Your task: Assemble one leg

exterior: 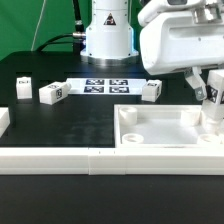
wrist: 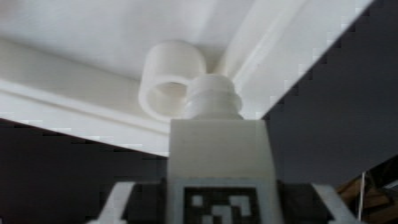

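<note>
My gripper [exterior: 207, 95] is shut on a white leg [exterior: 211, 112] and holds it upright over the near corner of the large white tray-like piece [exterior: 160, 137], at the exterior view's right. In the wrist view the leg [wrist: 221, 150] sits between the fingers [wrist: 128, 200] with its black-and-white tag facing the camera. Its round peg tip [wrist: 212, 95] is right beside the tray's round corner socket [wrist: 169, 85]; I cannot tell if they touch. Three more legs lie on the black table: two on the left [exterior: 23, 85] [exterior: 52, 92] and one in the middle [exterior: 150, 90].
The marker board [exterior: 105, 86] lies in front of the robot base [exterior: 107, 35]. A long white bar [exterior: 60, 158] runs along the table's front, with a white block [exterior: 4, 118] at the left edge.
</note>
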You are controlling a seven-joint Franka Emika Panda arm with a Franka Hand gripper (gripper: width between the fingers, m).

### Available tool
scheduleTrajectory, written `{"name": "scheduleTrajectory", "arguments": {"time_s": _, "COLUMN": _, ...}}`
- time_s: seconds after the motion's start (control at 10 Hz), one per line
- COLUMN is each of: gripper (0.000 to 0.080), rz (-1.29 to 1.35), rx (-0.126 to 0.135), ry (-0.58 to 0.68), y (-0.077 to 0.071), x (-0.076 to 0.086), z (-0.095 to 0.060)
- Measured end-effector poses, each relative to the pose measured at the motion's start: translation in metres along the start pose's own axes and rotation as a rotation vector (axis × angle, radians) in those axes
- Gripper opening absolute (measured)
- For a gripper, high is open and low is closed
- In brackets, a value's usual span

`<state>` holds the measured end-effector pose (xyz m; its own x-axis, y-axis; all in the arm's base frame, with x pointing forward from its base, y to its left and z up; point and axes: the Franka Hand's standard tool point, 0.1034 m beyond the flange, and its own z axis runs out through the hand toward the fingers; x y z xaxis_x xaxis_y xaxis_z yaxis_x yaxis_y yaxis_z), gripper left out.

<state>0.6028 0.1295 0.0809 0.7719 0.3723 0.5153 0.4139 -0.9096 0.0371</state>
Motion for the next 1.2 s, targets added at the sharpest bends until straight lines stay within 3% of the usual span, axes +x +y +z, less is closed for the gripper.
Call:
{"name": "scheduleTrajectory", "arguments": {"time_s": 0.3, "gripper": 0.0287, "rz": -0.001, "rx": 0.000, "ry": 0.001, "y": 0.000, "x": 0.001, "z": 0.000}}
{"name": "scheduleTrajectory", "arguments": {"time_s": 0.5, "gripper": 0.0287, "rz": -0.003, "rx": -0.006, "ry": -0.002, "y": 0.007, "x": 0.000, "z": 0.000}}
{"name": "scheduleTrajectory", "arguments": {"time_s": 0.9, "gripper": 0.0287, "rz": 0.000, "rx": -0.008, "ry": 0.009, "y": 0.015, "x": 0.008, "z": 0.010}}
{"name": "scheduleTrajectory", "arguments": {"time_s": 1.2, "gripper": 0.0287, "rz": 0.004, "rx": -0.007, "ry": 0.006, "y": 0.014, "x": 0.002, "z": 0.017}}
